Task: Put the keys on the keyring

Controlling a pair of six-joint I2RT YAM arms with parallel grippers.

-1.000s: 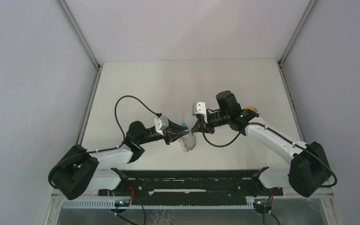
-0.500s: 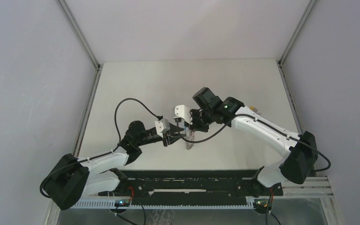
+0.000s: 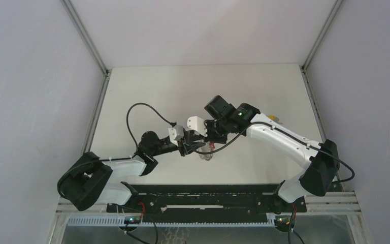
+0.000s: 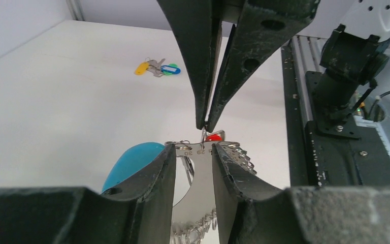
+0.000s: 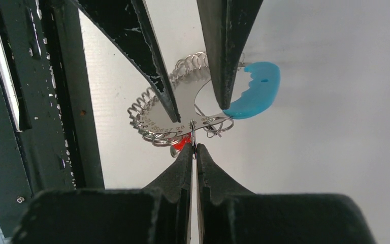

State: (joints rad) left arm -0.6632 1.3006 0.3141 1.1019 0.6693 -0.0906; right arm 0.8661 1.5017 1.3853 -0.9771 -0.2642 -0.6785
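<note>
The keyring [image 4: 195,175] is a silvery crescent plate edged with small wire rings, with a bright blue plastic segment [image 4: 132,160]. My left gripper [image 4: 193,150] is part open at the plate, above the table. My right gripper [image 5: 193,147] faces it, tip to tip, shut on a thin metal ring at the plate's edge. The red key [image 5: 182,145] hangs just beside those tips. In the top view the two grippers meet at mid-table [image 3: 203,142]. The yellow and blue-teal keys [image 4: 157,67] lie together on the table far off.
A black rail with cabling [image 3: 203,195] runs along the near table edge. The right arm's base [image 4: 348,66] stands beside it. Grey walls enclose the white table [image 3: 203,91] on three sides.
My right gripper has turned and still meets the left gripper at the keyring. The left gripper has opened slightly at the keyring.
</note>
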